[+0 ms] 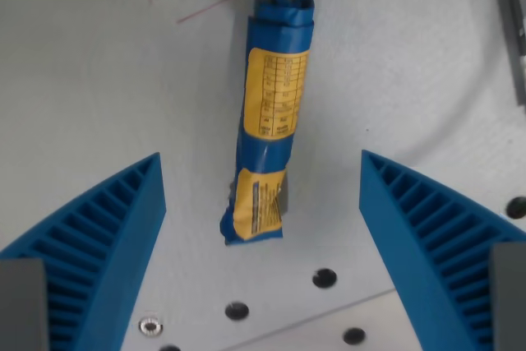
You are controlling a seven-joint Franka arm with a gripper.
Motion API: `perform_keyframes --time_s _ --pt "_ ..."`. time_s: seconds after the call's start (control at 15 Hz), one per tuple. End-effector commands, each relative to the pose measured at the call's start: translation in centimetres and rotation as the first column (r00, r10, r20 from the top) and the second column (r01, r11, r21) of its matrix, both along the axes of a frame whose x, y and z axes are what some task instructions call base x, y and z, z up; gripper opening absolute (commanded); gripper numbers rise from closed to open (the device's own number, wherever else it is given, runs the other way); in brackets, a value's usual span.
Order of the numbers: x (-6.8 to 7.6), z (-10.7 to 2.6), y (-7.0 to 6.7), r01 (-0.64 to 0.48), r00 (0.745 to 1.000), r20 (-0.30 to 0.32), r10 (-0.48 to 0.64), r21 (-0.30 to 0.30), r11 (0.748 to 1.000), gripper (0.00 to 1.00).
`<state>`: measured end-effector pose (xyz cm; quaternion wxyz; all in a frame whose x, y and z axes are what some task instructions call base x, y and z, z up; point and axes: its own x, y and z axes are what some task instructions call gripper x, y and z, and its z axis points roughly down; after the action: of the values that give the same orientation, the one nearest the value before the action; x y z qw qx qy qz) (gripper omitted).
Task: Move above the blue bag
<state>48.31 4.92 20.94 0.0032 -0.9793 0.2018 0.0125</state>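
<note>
Two blue fingers of the pincer are spread wide, empty, and the blue bag is framed between them, just ahead, centred for hovering.

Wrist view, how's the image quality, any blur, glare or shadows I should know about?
Wrist view: soft, even lighting with no strong glare; the blue bag is slightly soft, its yellow label print unreadable; a small dark shadow sits at the bag's top end; the open gripper fingers loom large at the lower corners, close to the lens, ribs still visible.
</note>
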Motion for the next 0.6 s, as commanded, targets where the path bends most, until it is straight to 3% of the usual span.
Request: perform_keyframes --time_s 0.07,0.6 --pt "-0.6 -1.4 0.4 0.141 0.986 0.089 -0.141 0.002 0.99 1.0" --pt "-1.3 -4.7 0.5 0.125 0.989 0.085 -0.124 0.002 0.992 1.0"
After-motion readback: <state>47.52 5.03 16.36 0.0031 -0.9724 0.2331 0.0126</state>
